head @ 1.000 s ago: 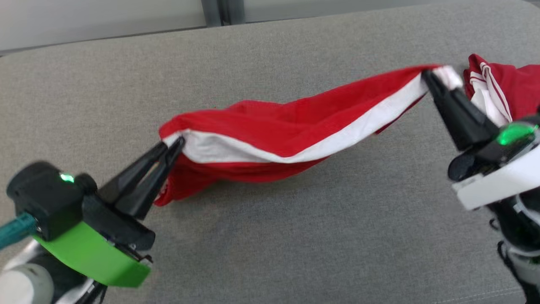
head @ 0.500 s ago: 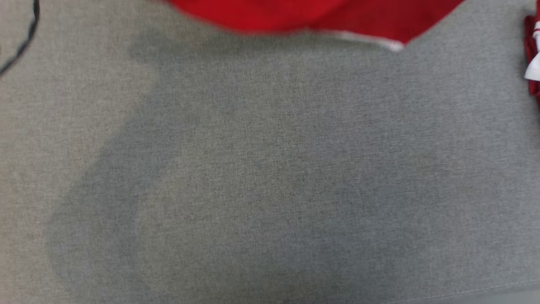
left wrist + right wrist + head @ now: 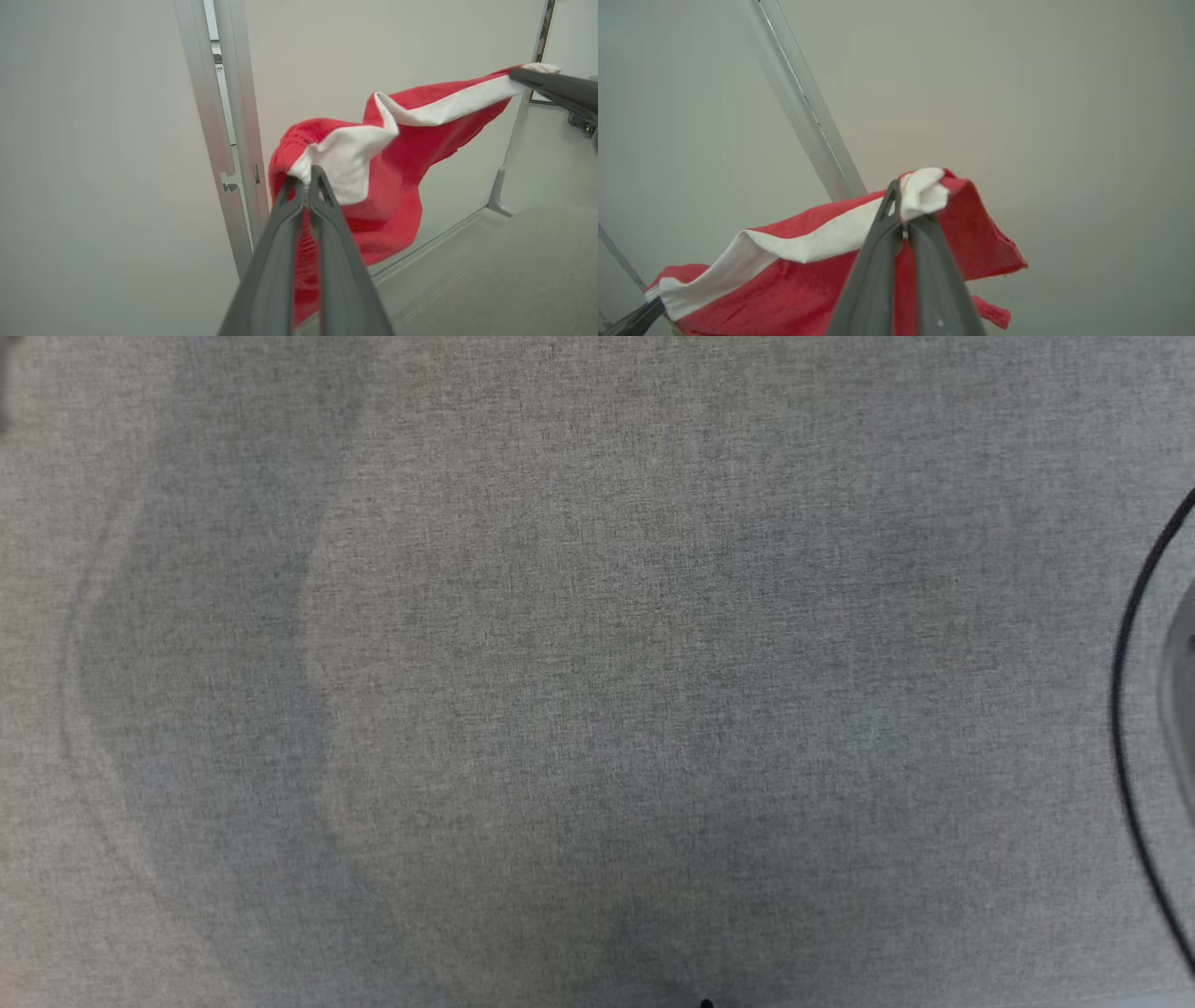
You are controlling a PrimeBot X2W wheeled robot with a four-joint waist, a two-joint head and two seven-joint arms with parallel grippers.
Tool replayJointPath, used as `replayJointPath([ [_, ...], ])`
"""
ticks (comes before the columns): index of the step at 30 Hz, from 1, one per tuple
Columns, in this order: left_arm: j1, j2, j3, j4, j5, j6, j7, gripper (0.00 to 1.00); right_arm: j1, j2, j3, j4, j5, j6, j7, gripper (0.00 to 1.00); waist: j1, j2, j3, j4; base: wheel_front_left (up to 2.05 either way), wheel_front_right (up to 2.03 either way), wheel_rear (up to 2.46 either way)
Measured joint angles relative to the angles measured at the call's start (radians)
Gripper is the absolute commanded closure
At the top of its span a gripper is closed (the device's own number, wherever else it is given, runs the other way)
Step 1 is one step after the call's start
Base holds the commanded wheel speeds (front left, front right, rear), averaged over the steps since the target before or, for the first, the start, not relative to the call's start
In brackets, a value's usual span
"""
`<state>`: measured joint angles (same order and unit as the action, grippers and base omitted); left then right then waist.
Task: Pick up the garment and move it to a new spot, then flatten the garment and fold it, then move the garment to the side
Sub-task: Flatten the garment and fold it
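Garment (image 3: 397,154) stretched aloft, long axis running from left gripper (image 3: 304,175) to right gripper (image 3: 903,219).

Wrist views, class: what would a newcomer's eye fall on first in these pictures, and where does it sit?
The red-and-white garment stands out, strung in mid-air. The left gripper is shut on one end of it and the right gripper on the other. The head view looks on a plain grey fabric surface.
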<state>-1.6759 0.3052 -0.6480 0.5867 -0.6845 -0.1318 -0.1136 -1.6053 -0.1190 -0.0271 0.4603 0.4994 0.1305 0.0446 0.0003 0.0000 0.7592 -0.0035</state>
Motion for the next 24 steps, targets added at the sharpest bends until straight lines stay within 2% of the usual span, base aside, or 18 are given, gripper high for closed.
replayJointPath([
  [3,0.116,-0.002,-0.056,0.030,-0.053,0.000,-0.073,1.00,0.199,-0.025,0.058,-0.017,0.083,0.000,-0.051,1.00,0.0001,0.0000,-0.006,0.002,0.00,0.00,0.00],
  [7,0.300,0.023,-0.131,-0.010,-0.100,0.000,-0.129,1.00,0.475,-0.067,0.114,-0.119,0.209,0.000,-0.142,1.00,-0.0001,0.0000,-0.038,0.000,0.00,0.00,0.00],
  [11,0.514,0.073,-0.160,-0.126,-0.132,0.000,-0.144,1.00,0.751,-0.123,0.161,-0.222,0.289,0.000,-0.228,1.00,-0.0003,0.0000,-0.090,-0.009,0.00,0.00,0.00],
  [13,0.635,0.095,-0.165,-0.187,-0.130,0.001,-0.145,1.00,0.868,-0.161,0.210,-0.256,0.277,0.000,-0.246,1.00,-0.0003,0.0000,-0.123,-0.014,0.00,0.00,0.00],
  [16,0.838,0.136,-0.158,-0.310,-0.103,0.051,-0.148,1.00,1.044,-0.184,0.249,-0.297,0.289,0.000,-0.267,1.00,-0.0003,0.0000,-0.191,-0.025,0.00,0.00,0.00],
  [18,0.968,0.142,-0.155,-0.382,-0.103,0.083,-0.149,1.00,1.144,-0.204,0.271,-0.316,0.283,0.000,-0.275,1.00,-0.0004,0.0000,-0.235,-0.031,0.00,0.00,0.00],
  [24,1.386,0.172,-0.124,-0.563,-0.090,0.226,-0.149,1.00,1.452,-0.254,0.298,-0.370,0.253,0.000,-0.281,1.00,-0.0004,0.0000,-0.384,-0.052,0.00,0.00,0.00],
])
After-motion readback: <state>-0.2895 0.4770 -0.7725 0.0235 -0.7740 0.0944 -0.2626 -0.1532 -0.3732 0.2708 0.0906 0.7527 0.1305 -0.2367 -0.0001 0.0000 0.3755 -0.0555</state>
